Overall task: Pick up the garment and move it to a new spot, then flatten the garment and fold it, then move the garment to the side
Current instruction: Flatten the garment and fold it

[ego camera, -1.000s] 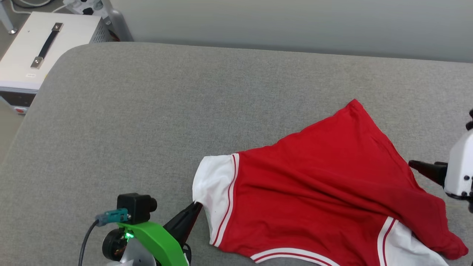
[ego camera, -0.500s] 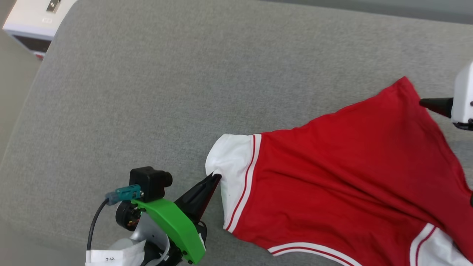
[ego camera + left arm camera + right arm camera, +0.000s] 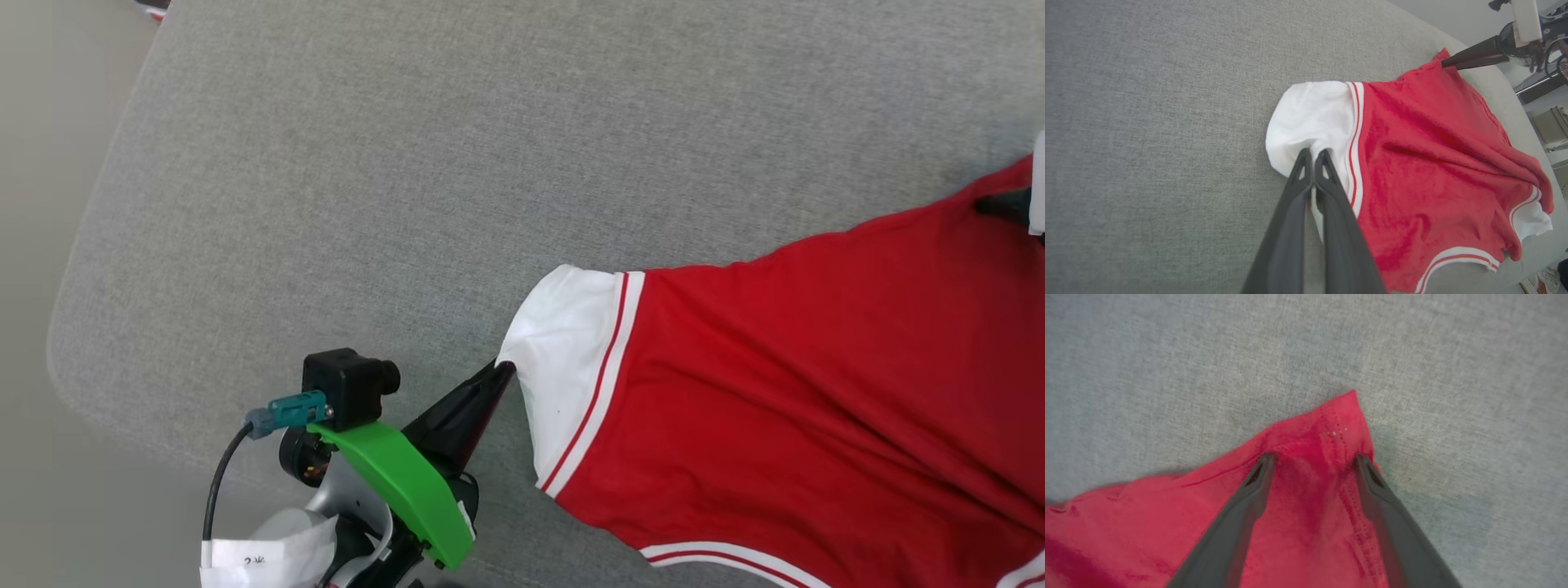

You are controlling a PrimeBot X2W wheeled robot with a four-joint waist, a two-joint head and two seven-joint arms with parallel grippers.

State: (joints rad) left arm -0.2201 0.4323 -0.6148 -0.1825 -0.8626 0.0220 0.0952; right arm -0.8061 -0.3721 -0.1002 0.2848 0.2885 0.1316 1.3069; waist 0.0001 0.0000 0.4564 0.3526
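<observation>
Small red garment [image 3: 800,392] lying on grey fabric surface [image 3: 367,180], toward right side of head view, loosely spread, wrinkled, not flat. Plain red side up, long slanted creases across body. At near-left end, white short sleeve [image 3: 563,359], joined to red body by red-white striped trim [image 3: 608,384]. In left wrist view, second white sleeve [image 3: 1531,216] at far end, partly tucked under bunched red cloth. Curved striped band [image 3: 1457,257] along one edge of body.

On left gripper [image 3: 1312,154], fingers pressed together, clamped on edge of white short sleeve, cloth puckered at tips. On right gripper [image 3: 1312,457], fingers spread wide, fingertips [image 3: 1265,461] just above red corner [image 3: 1347,412] of garment, stitched hem between them, nothing clamped. Corner pointed, lying on grey fabric surface. Grippers well apart, at opposite ends of garment. Sleeve lifted slightly at pinch, rest of cloth down on surface.
</observation>
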